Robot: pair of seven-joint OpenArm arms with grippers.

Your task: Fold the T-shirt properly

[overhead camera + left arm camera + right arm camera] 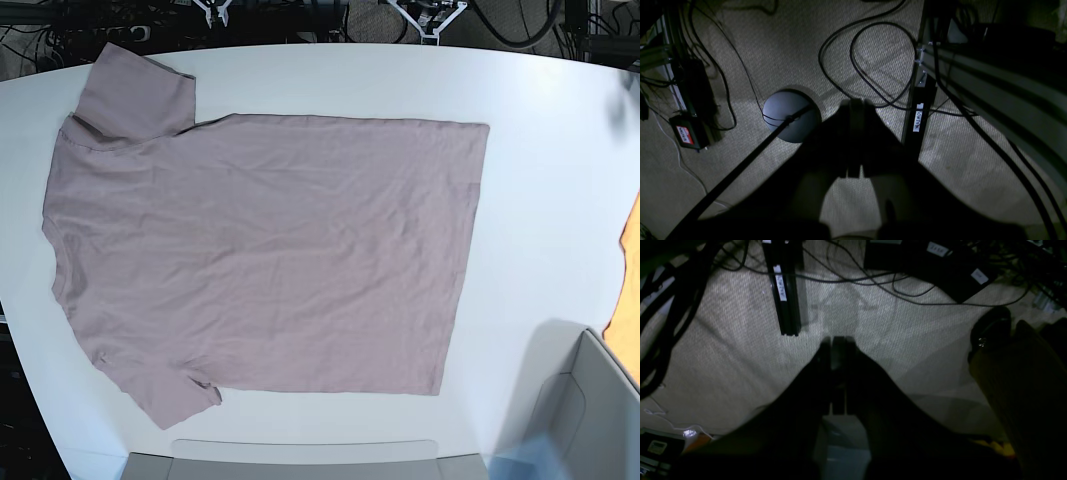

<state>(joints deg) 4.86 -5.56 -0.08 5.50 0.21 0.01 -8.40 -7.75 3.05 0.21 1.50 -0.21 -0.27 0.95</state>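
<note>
Lying flat, unfolded, faintly wrinkled: mauve-pink T-shirt (270, 250) on white table (540, 150)

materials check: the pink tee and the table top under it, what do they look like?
Dusty mauve-pink short-sleeved T-shirt: looks like soft matte knit, probably cotton; fine wrinkles and creases run across it, it lies limp and flat, and shows no sheen or print.
White table top: smooth, hard, matte to faintly glossy, likely laminate or painted board; even colour with no visible grain. The exact material can't be told.
</note>
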